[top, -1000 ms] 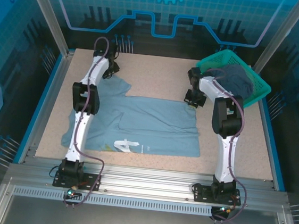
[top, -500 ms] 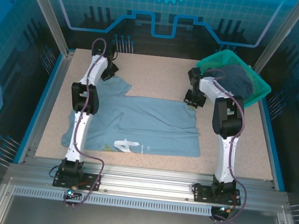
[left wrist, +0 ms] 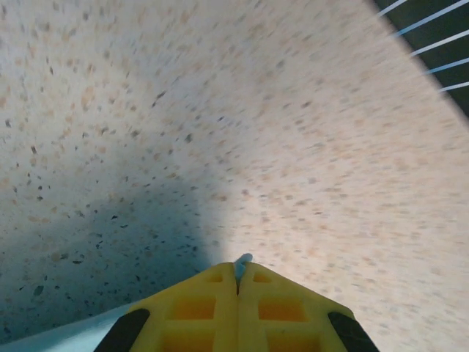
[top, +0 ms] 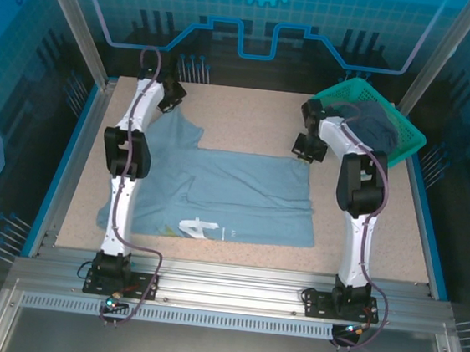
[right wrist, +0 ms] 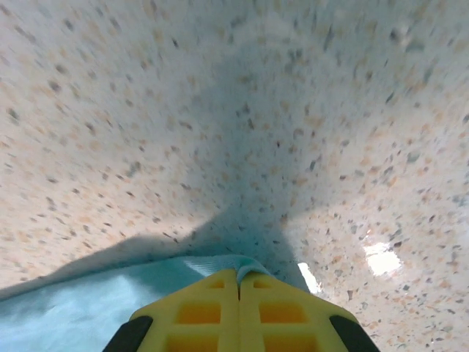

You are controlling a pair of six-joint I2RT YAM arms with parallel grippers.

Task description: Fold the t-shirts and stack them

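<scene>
Robot lab cell — aluminium frame [top: 231, 297], blue printed walls [top: 260, 19] (speckled table [top: 241, 114]).

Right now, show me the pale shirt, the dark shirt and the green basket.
pale shirt [top: 241, 198], top view, middle of its body.
dark shirt [top: 376, 128], top view, bunched middle.
green basket [top: 342, 88], top view, far left rim.

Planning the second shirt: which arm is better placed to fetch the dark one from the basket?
Right. The right tool sits beside the basket holding the dark shirt; the left tool is across the table. Both pinch the pale shirt now.
</scene>
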